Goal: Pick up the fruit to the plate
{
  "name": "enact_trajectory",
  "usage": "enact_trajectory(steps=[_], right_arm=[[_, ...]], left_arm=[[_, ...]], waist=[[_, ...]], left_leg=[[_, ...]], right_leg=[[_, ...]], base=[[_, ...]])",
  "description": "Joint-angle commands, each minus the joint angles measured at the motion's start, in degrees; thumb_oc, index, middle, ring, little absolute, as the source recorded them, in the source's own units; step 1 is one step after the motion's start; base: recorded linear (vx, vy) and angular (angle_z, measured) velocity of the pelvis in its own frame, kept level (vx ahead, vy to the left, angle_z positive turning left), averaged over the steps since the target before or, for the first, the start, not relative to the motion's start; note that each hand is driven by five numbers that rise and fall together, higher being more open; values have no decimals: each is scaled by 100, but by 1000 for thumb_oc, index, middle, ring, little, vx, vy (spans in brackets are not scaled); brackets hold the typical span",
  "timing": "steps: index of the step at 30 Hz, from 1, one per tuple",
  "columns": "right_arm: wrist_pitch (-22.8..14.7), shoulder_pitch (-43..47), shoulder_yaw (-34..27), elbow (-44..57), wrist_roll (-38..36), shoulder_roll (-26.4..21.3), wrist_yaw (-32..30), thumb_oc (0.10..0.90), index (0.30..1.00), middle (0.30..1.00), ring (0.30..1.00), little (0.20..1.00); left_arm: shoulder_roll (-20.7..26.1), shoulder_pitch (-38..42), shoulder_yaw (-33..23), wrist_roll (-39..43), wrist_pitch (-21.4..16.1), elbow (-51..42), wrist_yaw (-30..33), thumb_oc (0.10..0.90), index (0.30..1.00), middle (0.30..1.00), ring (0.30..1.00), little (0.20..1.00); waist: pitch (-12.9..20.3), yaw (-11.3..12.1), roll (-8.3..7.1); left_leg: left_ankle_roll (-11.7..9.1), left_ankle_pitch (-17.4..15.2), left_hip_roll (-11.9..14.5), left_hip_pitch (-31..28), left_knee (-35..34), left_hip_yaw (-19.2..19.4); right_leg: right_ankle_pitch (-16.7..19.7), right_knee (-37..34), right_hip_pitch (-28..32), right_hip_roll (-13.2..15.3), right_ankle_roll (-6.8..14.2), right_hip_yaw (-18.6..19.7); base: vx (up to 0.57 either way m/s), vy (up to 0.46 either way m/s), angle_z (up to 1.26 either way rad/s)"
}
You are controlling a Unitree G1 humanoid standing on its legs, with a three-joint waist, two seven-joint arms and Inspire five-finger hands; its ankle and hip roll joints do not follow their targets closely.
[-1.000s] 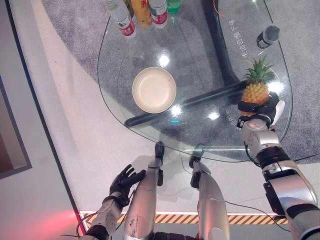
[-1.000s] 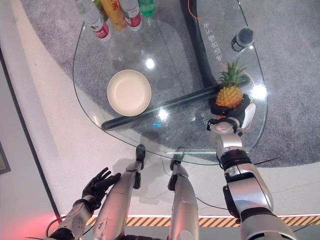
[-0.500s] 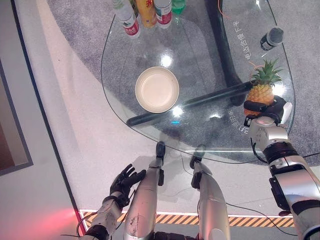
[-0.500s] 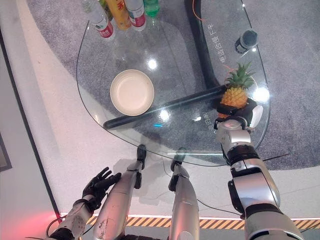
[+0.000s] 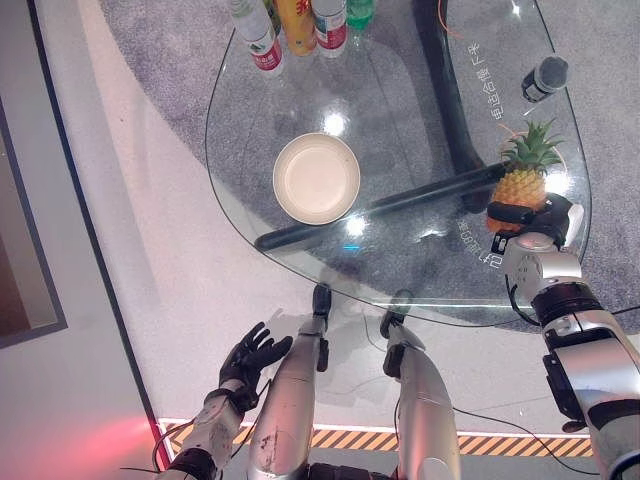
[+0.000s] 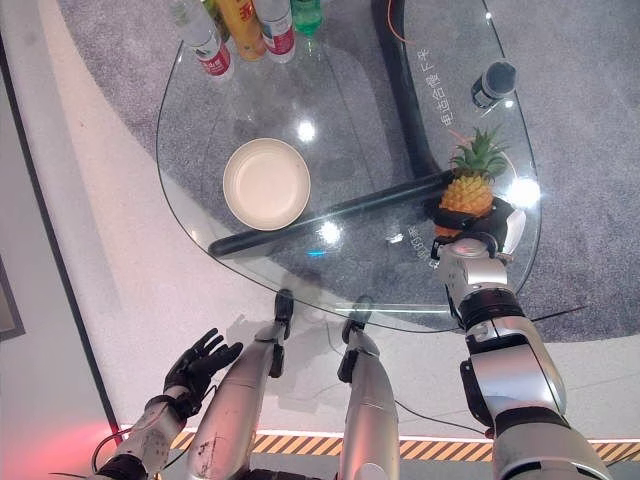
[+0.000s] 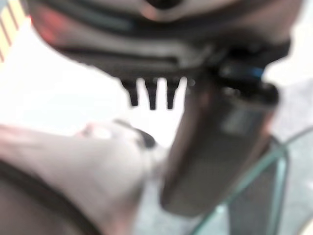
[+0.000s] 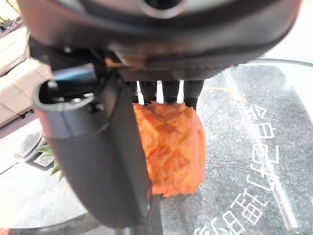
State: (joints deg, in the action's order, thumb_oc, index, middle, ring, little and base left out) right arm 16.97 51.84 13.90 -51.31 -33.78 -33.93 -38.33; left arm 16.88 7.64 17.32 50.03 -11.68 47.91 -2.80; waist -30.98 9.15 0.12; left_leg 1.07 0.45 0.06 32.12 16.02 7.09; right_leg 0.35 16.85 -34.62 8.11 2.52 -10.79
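A pineapple (image 5: 524, 182) with a green crown stands upright near the right edge of the glass table (image 5: 214, 150). My right hand (image 5: 538, 214) is curled round its base, dark thumb across the front and the white-covered back of the hand on the outer side. In the right wrist view the orange fruit body (image 8: 172, 147) sits between the thumb (image 8: 98, 152) and the fingers. A cream plate (image 5: 317, 178) lies empty at the table's middle left, well apart from the fruit. My left hand (image 5: 250, 355) hangs open below the table's near edge.
Several bottles (image 5: 292, 22) stand at the table's far edge. A dark cylinder (image 5: 543, 75) stands at the far right, behind the pineapple. A dark bar (image 5: 400, 205) under the glass runs between plate and fruit. Yellow-black striped tape (image 5: 500, 438) marks the floor.
The whole picture has shifted slightly to the right, so the camera moved. The right hand has stayed round the pineapple's base. The left hand hangs as before.
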Motion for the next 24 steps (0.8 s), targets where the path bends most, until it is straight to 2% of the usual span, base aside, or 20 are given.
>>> enact_trajectory(steps=[1, 7, 12, 14, 17, 20, 21, 24], right_arm=[[-195, -28, 293, 432, 17, -193, 255, 100, 300, 300, 300, 200], [-564, -443, 97, 1256, 66, -108, 85, 100, 300, 300, 300, 200], [-955, -833, -258, 2035, 395, 66, -64, 100, 300, 300, 300, 200], [-960, -871, -281, 2109, 427, 84, -80, 100, 300, 300, 300, 200], [-1182, -1369, -581, 3124, 755, 263, -123, 100, 300, 300, 300, 200], [-1480, -1626, -699, 3568, 975, 364, 68, 100, 300, 300, 300, 200], [-1460, -1647, -714, 3668, 1014, 383, 74, 100, 300, 300, 300, 200], [-1683, -1983, -770, 4352, 1256, 531, 618, 100, 300, 300, 300, 200]], left_arm=[[192, -219, 65, 230, -382, -333, 31, 800, 900, 900, 900, 900], [226, -176, -68, 403, -606, -748, 192, 800, 900, 900, 900, 900], [277, -145, -199, 330, -880, -1041, 469, 800, 900, 900, 900, 900], [279, -146, -207, 313, -899, -1057, 492, 800, 900, 900, 900, 900], [326, -190, -454, 166, -1207, -1348, 876, 800, 900, 900, 900, 900], [338, -263, -646, 138, -1397, -1543, 982, 800, 900, 900, 900, 900], [347, -259, -669, 130, -1406, -1588, 1008, 800, 900, 900, 900, 900], [390, -332, -896, 148, -1524, -2044, 1056, 800, 900, 900, 900, 900]], waist=[[118, 57, 284], [118, -37, 218], [118, -123, 160], [118, -127, 156], [118, -217, 121], [118, -247, 115], [118, -251, 110], [118, -285, 98]], left_leg=[[-71, -349, -346, -113, 16, -40], [-74, -374, -312, -369, -55, 28], [-63, -395, -289, -601, -124, 72], [-61, -397, -288, -624, -129, 75], [-45, -426, -278, -946, -221, 112], [-40, -423, -280, -1089, -279, 124], [-39, -397, -278, -1086, -290, 125], [-31, -406, -283, -1245, -319, 130]], right_leg=[[-145, 394, 74, -218, 121, -333], [-201, 363, 300, -250, 136, -291], [-246, 341, 507, -286, 157, -249], [-249, 339, 526, -288, 159, -245], [-312, 305, 810, -313, 172, -199], [-336, 273, 945, -314, 171, -204], [-308, 248, 947, -317, 165, -207], [-344, 230, 1107, -305, 163, -218]], base=[[0, 0, 0], [0, 0, 0], [0, 0, 0], [0, 0, 0], [-2, -4, -4], [-7, -2, -3], [-5, -6, -6], [-9, -12, -8]])
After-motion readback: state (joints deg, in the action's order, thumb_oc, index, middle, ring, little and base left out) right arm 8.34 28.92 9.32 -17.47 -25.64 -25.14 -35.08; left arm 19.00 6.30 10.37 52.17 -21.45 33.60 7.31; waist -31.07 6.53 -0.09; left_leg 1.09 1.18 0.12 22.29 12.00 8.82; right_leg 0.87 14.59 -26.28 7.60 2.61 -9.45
